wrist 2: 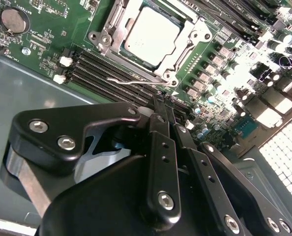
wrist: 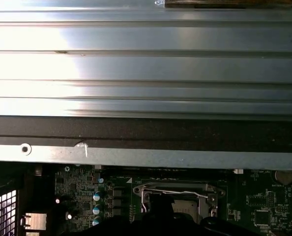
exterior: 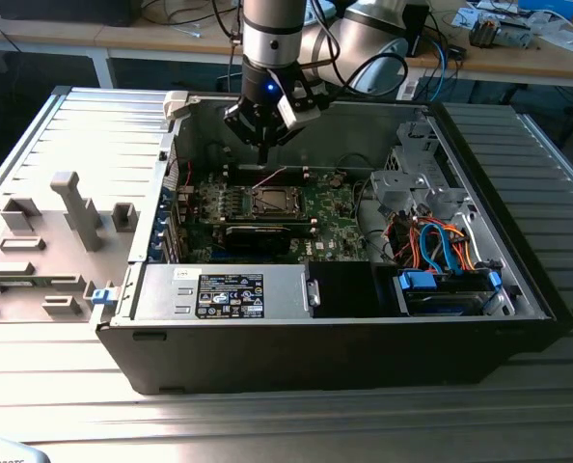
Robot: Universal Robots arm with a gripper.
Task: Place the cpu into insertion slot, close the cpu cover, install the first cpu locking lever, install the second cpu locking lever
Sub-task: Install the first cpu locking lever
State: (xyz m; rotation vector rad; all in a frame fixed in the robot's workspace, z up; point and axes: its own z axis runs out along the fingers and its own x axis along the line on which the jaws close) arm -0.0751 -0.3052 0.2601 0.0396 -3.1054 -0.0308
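Note:
The cpu (wrist 2: 151,35) lies flat in the insertion slot (exterior: 270,201), its silver-grey top showing. The cpu cover (wrist 2: 178,56), a silvery frame, lies down around it. In the first wrist view the insertion slot (wrist: 178,197) shows with a wire lever (wrist: 175,191) across its frame. Another thin locking lever (wrist 2: 131,81) stands out beside the socket; in the exterior view this lever (exterior: 269,177) slants up off the board. My gripper (wrist 2: 163,101) hangs just above and behind the socket, its fingers (wrist 2: 159,118) pressed together with nothing seen between them. In the exterior view the gripper (exterior: 264,147) points down at the board.
The green motherboard (exterior: 325,207) lies in an open computer case (exterior: 364,367) on a ribbed metal table (wrist: 146,64). A black labelled power-supply box (exterior: 229,292) sits at the front. Drive bays and orange and blue cables (exterior: 431,241) fill the exterior view's right. Black memory slots (wrist 2: 102,69) run next to the socket.

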